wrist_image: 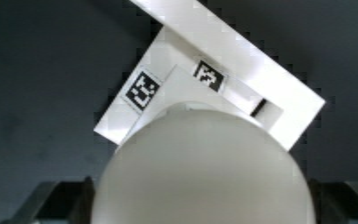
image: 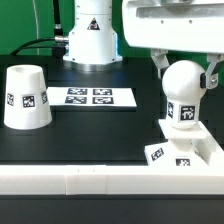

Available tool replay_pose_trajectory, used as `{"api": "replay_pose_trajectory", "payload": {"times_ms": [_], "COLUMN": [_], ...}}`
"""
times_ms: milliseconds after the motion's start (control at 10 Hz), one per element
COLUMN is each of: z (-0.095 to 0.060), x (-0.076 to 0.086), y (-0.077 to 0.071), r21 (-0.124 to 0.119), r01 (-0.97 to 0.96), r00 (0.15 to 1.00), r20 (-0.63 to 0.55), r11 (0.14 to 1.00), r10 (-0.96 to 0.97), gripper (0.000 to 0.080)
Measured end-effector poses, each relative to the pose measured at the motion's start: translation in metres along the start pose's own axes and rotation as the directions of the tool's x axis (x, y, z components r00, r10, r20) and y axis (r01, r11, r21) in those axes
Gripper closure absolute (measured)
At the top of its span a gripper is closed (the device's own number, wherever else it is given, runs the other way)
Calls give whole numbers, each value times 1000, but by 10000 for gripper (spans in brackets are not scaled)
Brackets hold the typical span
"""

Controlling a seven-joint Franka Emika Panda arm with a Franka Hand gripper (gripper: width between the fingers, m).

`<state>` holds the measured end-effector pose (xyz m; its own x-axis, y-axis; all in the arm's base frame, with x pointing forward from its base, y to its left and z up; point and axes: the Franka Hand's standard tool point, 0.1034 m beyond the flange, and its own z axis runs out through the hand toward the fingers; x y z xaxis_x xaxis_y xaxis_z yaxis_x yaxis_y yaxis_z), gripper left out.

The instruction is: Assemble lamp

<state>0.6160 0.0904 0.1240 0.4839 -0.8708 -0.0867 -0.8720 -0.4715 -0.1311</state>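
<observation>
Open black bench (image: 100, 135) mid-scene, between tapered white plastic shade (image: 25, 97) at the exterior view's left and flat square white base (image: 202, 148) at its right. Above that base, white ball-shaped bulb (image: 184, 92) gripped in the hand (image: 185, 73). Near edge walled by white rail (image: 90, 181).

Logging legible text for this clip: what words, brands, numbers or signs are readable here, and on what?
No words, brands or numbers are readable in either view.
Only a triangular warning sign on the robot arm's base, and black-and-white square tags, coded patterns rather than text, too small to decode: on the shade, the bulb, the base and the marker board.
</observation>
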Motion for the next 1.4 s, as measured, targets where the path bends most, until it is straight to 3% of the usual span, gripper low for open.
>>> {"api": "replay_pose_trajectory", "payload": {"times_ms": [500, 600, 700, 800, 1400], "z": [0, 0, 0, -1, 1], "x": [-1, 0, -1, -2, -3], "y": [-1, -1, 1, 1, -2], "r21": [9, 8, -6, -21, 9], "r01": [-133, -84, 16, 57, 538], "r00": [991, 996, 999, 997, 842], "r20": [26, 24, 33, 48, 44], "r11": [991, 996, 1000, 998, 843], "r10": [132, 83, -16, -56, -538], "gripper": [214, 214, 126, 126, 101]}}
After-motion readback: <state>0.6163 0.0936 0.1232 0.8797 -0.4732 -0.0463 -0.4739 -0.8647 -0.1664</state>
